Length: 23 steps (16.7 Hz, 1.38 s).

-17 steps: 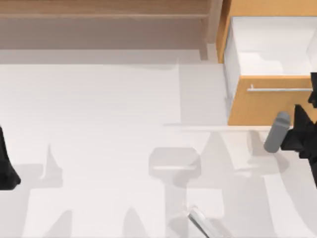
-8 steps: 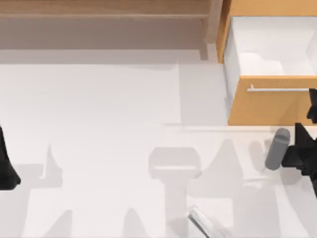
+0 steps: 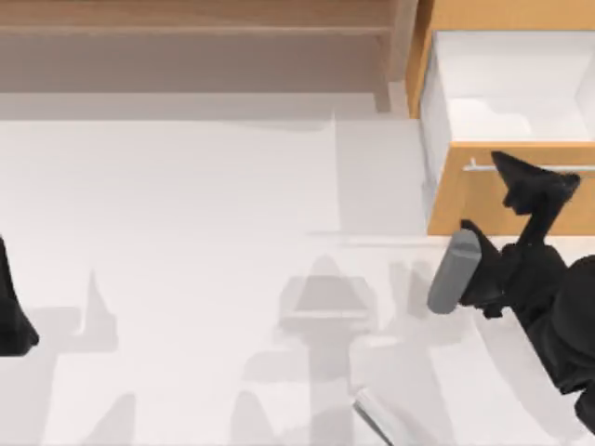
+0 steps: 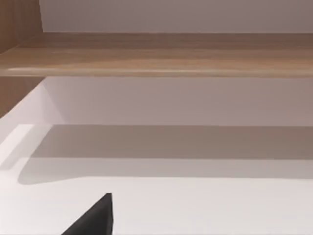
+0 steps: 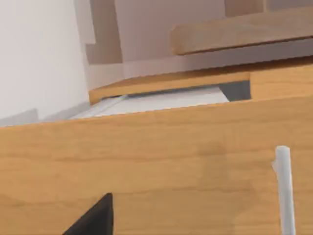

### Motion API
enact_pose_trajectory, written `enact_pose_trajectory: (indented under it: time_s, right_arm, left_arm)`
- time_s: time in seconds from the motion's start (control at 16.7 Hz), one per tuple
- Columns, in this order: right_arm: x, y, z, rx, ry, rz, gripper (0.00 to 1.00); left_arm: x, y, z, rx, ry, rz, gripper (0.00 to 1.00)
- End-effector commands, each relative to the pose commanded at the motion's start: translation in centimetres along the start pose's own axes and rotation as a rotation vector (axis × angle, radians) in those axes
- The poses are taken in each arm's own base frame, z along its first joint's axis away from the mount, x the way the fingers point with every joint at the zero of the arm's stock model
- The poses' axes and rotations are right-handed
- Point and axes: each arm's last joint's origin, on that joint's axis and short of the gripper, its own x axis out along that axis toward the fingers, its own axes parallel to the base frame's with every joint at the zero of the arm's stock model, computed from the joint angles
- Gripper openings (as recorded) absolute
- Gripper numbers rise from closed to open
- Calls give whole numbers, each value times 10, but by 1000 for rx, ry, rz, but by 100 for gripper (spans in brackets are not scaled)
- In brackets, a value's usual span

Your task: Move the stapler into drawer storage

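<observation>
A: The slim, glossy silver-white stapler point(image 3: 376, 415) lay flat on the white worktop point(image 3: 186, 204) at its near edge, partly cut off in the top view. Nothing was touching it.

B: That's where I saw the trouble. It was a low, thin bar lying at a slant. Unless the jaws came down square across it, I'd have expected it to skid or pivot away, perhaps right off the front of the worktop.

A: How did it look to you?

B: Pale and shiny, nearly the same tone as the surface, and tiny beside the drawer.

A: The boxy drawer with the orange-tan wood front point(image 3: 493, 204) stood pulled open at the far right, with its white inside bare. The thin silver bar handle point(image 3: 530, 168) ran across its front.

B: The right gripper point(image 3: 482, 192) hung just before that front, well apart from the stapler. Its jaws looked spread, with nothing between them. If it swung low toward the stapler it could have clipped the handle and nudged the drawer in.

A: The left gripper point(image 3: 11, 311) sat parked at the worktop's left edge. The dull brown wooden shelf unit point(image 3: 195, 42) ran behind.
</observation>
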Motion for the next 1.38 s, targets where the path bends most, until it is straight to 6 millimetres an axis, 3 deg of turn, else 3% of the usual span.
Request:
enact_pose_trajectory:
  time_s: [0.36,0.72,1.02,1.38]
  right_arm:
    - [22,-2,88,294,-231,336,100]
    - [14,-12,146,532,-42,875,100]
    - [-12,-35,159,633,358,1185,100]
    - [-27,-68,151,729,796,1266,100]
  left_arm:
    - [0,0,0,0,0,0,100]
    - [0,0,0,0,0,0,100]
    - [0,0,0,0,0,0,100]
    - [0,0,0,0,0,0,100]
